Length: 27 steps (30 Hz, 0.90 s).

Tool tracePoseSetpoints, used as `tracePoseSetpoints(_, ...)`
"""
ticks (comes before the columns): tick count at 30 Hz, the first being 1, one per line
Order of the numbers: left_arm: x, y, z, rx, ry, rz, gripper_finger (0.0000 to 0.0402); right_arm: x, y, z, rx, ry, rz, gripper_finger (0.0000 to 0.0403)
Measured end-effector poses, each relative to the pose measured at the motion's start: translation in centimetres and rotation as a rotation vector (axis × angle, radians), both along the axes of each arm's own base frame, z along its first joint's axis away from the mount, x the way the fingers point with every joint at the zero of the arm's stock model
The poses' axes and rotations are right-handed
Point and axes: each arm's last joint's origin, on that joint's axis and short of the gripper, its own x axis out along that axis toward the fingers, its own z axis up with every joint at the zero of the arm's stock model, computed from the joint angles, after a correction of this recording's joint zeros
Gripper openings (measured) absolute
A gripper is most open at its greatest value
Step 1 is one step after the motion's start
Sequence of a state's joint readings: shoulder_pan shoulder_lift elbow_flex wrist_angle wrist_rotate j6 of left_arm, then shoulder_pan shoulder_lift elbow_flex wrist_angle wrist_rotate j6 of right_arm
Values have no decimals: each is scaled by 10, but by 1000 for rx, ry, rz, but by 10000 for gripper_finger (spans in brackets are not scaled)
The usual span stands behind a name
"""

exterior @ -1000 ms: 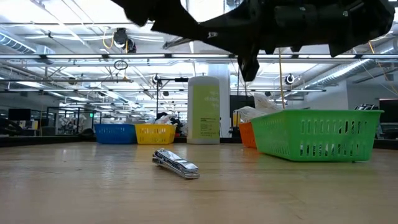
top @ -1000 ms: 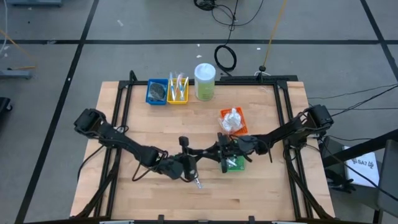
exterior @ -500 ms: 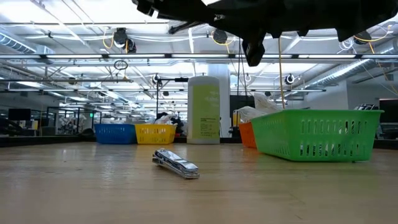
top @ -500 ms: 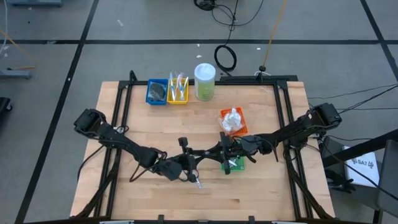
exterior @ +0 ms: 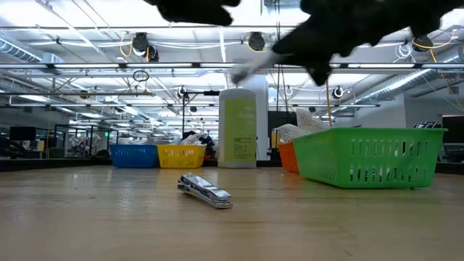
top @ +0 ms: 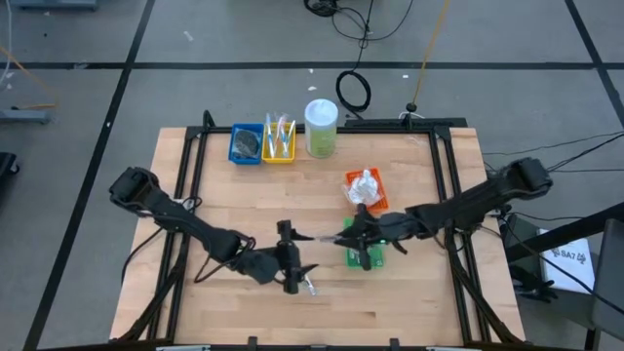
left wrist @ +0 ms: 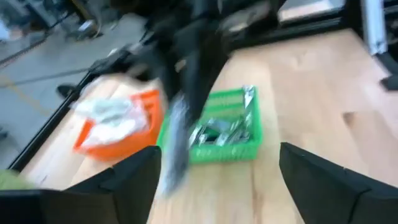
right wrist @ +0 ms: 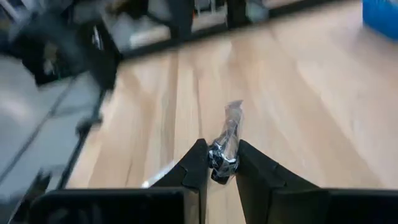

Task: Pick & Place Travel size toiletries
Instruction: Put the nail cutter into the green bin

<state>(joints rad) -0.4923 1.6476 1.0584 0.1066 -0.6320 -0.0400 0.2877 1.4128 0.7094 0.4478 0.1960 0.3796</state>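
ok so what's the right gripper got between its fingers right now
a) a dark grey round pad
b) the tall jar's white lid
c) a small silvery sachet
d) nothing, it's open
c: in the right wrist view the right gripper is pinched shut on a small silvery sachet, held above the wooden table.

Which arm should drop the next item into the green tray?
Right. Its gripper is shut on a silvery sachet beside the green tray; the left gripper is open and empty.

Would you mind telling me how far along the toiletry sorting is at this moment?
Done: the blue tray, yellow tray, orange tray and green tray hold items. In hand: the right gripper pinches a silvery sachet. Left: one silvery item on the table near the open left gripper.
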Motion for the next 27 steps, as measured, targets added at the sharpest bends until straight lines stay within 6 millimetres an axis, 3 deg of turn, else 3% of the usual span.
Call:
tracePoseSetpoints(6,-14,1,-8,-37,102,100,332,-45,3,16,54,213,12,45)
tracePoseSetpoints(13,-15,9,-35,-115,236,221,315,-84,5,9,133,505,-46,45)
tracePoseSetpoints(16,-12,12,-43,-125,257,251,305,-88,6,7,133,543,-54,66)
tracePoseSetpoints(27,-1,18,-51,-231,300,187,298,-81,9,14,112,437,-2,209)
